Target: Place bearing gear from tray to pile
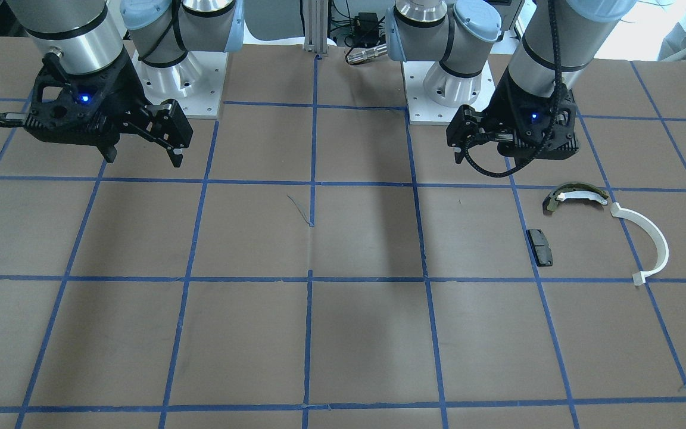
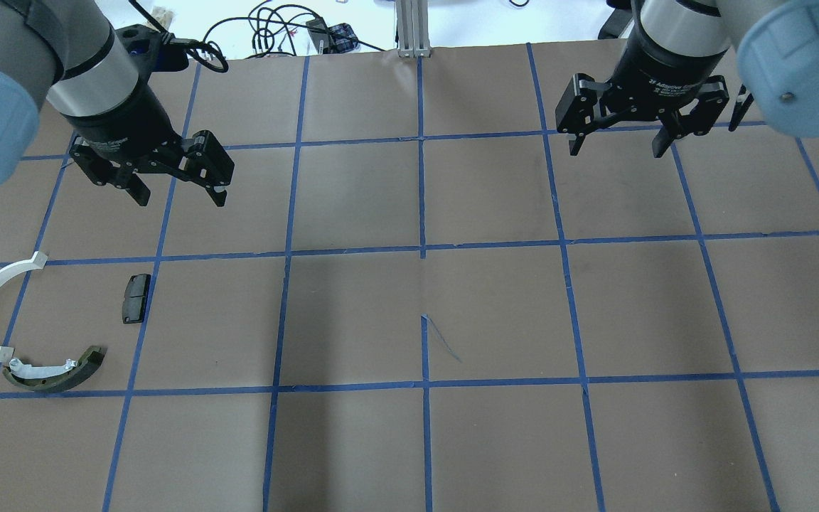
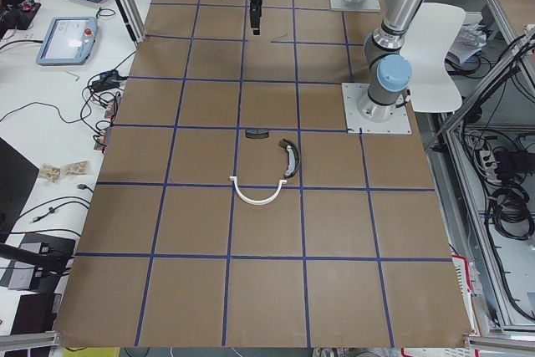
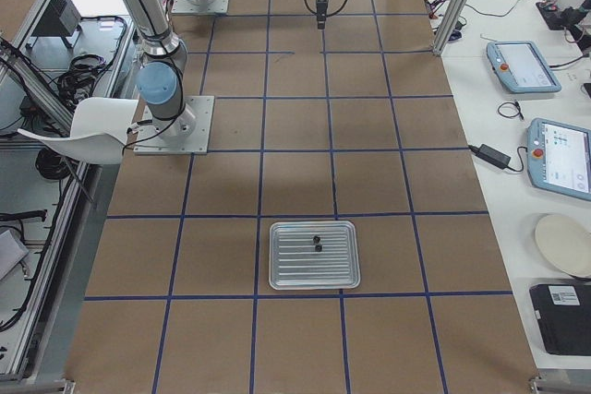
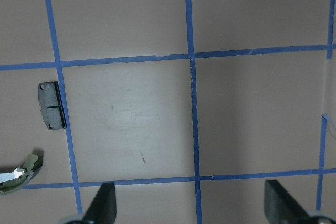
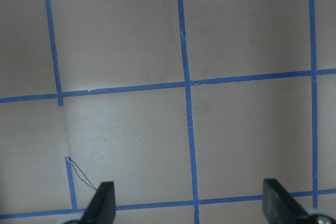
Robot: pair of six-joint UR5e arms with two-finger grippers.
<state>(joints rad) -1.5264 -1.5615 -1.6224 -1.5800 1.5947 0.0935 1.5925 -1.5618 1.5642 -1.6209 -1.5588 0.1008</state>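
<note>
Metal tray (image 4: 291,269) with small black parts (image 4: 317,247)

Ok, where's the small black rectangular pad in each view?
Front-facing: small black rectangular pad right of centre.
Overhead: pad at left.
Exterior left: pad near centre.
Exterior right: absent.
Left wrist: pad near left edge.
Right wrist: absent.
Landmark: olive-and-white curved shoe nearby.
</note>
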